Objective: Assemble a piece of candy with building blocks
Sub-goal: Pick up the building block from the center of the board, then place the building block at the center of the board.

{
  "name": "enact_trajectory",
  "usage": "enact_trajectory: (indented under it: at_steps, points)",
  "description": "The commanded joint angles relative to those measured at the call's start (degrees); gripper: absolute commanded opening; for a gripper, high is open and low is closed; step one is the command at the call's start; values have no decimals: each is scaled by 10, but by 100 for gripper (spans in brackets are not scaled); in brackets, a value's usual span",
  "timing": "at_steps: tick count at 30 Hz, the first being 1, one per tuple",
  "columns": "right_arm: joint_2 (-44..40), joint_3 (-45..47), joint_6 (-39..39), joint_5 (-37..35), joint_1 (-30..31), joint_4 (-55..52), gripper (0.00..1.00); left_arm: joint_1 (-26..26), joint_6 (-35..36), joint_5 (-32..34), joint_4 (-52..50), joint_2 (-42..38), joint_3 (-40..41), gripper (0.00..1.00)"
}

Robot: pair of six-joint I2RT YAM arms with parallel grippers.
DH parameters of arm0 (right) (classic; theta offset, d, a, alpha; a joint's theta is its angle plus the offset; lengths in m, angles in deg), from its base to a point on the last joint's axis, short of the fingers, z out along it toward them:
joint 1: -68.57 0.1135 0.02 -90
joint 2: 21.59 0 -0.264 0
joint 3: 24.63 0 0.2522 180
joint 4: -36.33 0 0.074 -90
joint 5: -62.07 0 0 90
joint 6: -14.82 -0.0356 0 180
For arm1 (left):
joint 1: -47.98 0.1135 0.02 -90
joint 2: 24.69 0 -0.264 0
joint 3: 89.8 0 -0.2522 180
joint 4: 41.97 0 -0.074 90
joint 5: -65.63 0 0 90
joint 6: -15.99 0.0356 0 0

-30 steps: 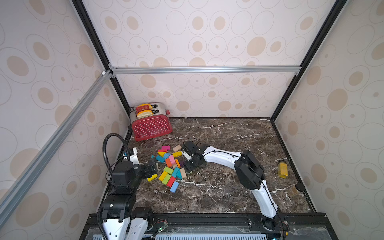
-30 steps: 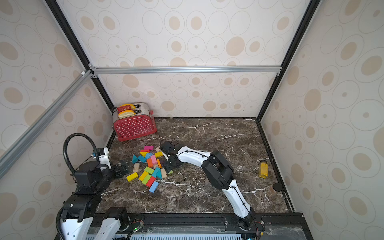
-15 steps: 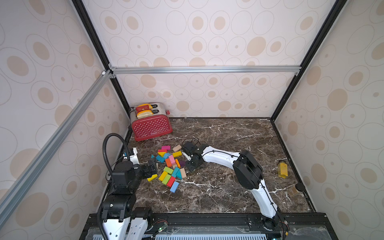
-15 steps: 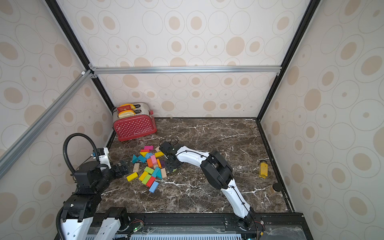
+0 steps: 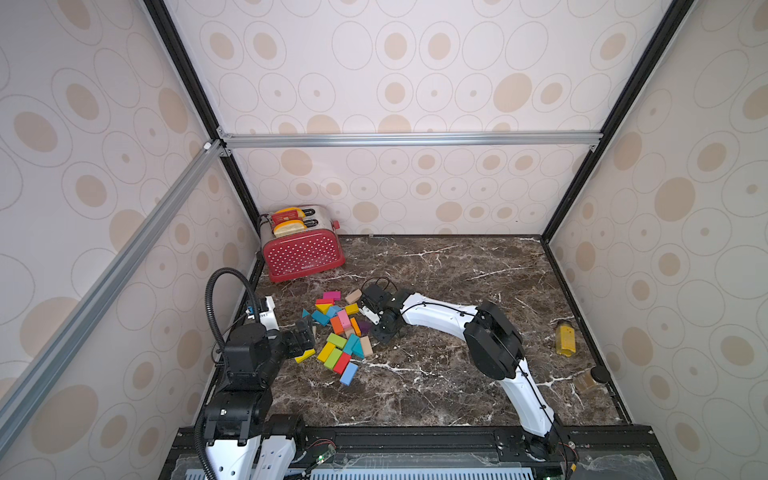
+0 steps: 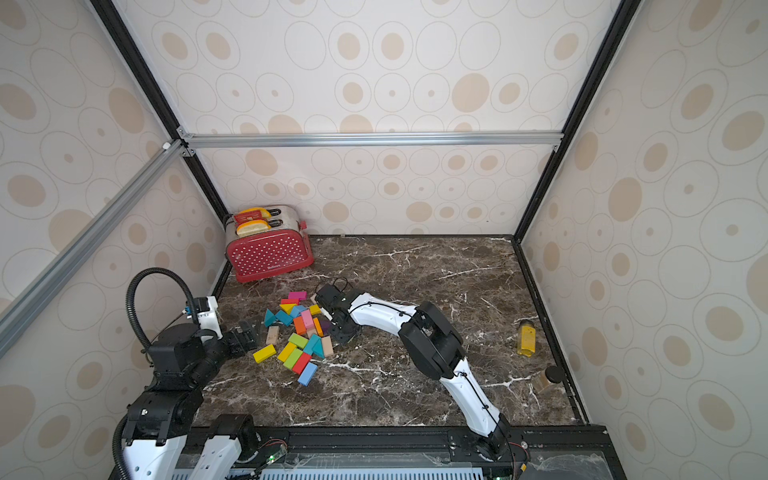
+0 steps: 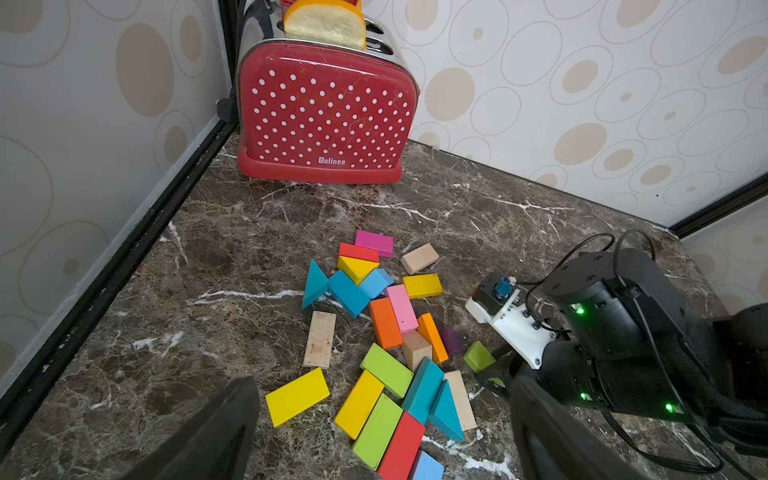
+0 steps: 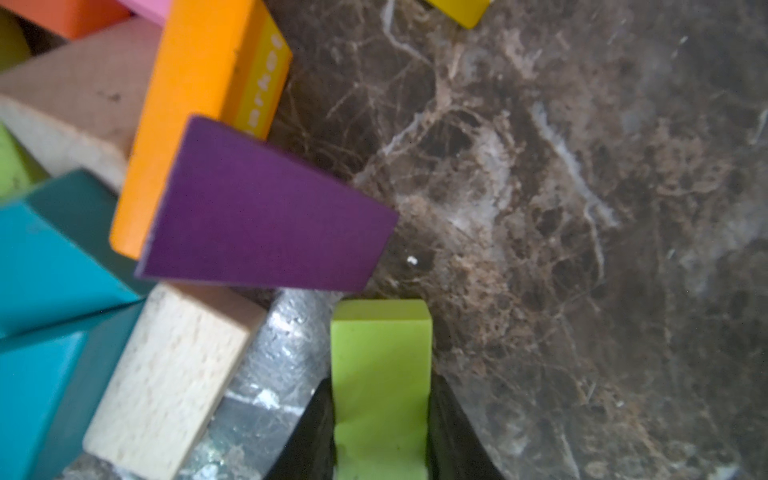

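Our right gripper (image 8: 381, 386) squeezes the green block (image 8: 380, 353). The block points straight out from it, just beside the purple block (image 8: 266, 220). Our left gripper (image 7: 384, 386) waits wide open and empty, across the pile.

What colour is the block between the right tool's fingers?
The block is lime green; it shows best in the right wrist view.

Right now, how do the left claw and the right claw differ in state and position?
The left claw is wide open and empty; the right claw is closed on a lime-green block, fingers against both its sides. The left claw sits at the left side of the pile of blocks, near a yellow brick; the right claw is at the pile's right side, beside a purple block. Both point toward that pile.
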Motion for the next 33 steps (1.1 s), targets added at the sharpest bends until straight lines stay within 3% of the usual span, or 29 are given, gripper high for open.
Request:
enact_trajectory:
  at_steps: [1, 12, 21, 24, 26, 29, 33]
  points:
    - [-6, 6, 41, -16, 3, -31, 32, 3, 7, -2, 2, -8, 0, 95]
    - [-131, 98, 122, -18, -32, 13, 31, 3, 6, -5, 4, -12, 2, 94]
    - [-276, 222, 287, 41, -177, 40, 34, 2, 4, -14, 7, -8, 3, 93]
    - [-298, 244, 370, 101, -235, 30, 39, 2, 4, -17, 7, -5, 2, 93]
    - [-305, 254, 406, 89, -265, 52, 40, 0, 4, -18, 6, -3, 2, 92]
    - [-304, 248, 448, 160, -320, 35, 40, -5, 3, -18, 6, -7, 2, 92]
    - [-317, 288, 559, 166, -339, 59, 42, -13, 4, -15, 5, -11, 2, 92]
